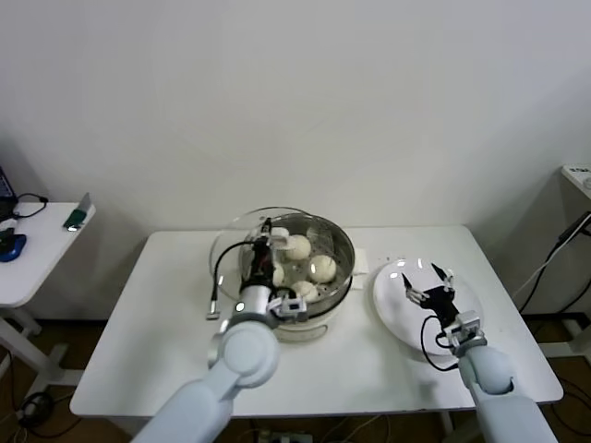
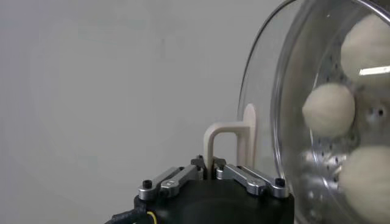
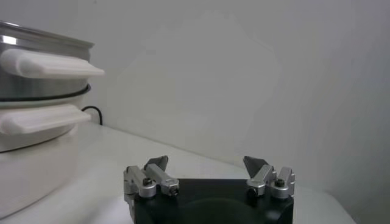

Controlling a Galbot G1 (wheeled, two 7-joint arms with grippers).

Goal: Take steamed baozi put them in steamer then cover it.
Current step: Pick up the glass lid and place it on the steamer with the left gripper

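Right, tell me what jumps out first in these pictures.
The steamer at the table's middle catches the eye, with steamed baozi already sitting on its perforated tray. The left gripper has its jaws shut on the handle of a clear glass lid, held tilted at the pot's left rim. On the right, the right gripper hovers with open jaws over a bare white plate.
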